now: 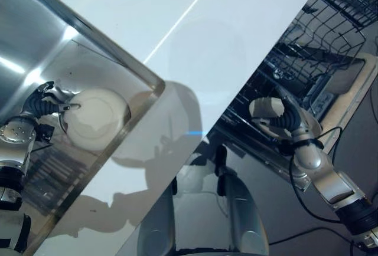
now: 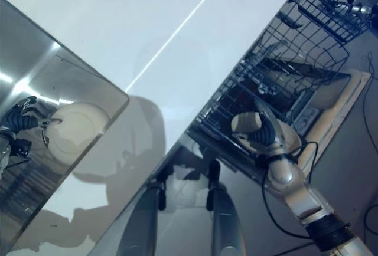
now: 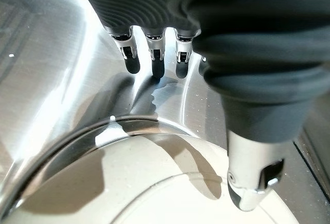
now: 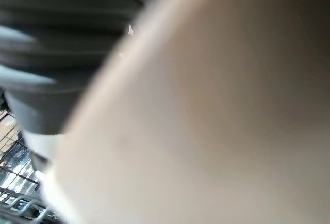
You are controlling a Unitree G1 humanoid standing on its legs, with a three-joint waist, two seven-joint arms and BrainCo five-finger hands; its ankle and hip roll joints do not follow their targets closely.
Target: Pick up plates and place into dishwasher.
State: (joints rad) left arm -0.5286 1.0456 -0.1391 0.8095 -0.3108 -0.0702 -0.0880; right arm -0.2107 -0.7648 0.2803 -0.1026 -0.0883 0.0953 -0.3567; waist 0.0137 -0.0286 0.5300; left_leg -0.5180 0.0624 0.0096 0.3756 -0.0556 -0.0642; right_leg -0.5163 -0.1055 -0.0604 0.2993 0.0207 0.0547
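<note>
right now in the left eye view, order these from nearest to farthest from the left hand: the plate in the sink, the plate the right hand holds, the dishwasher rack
From the left hand:
1. Plate in the sink, right at its fingers.
2. Plate held by the right hand, across the white counter.
3. Dishwasher rack, beyond it at the far right.

— What lies around me here?
— A pale, glossy worktop [image 1: 195, 38] crossed by one thin bright streak of light, with a steel sink [image 1: 35, 43] sunk into it.
— And past its edge?
— Grey floor [image 1: 354, 150] and a light wooden board [image 1: 354, 91].
</note>
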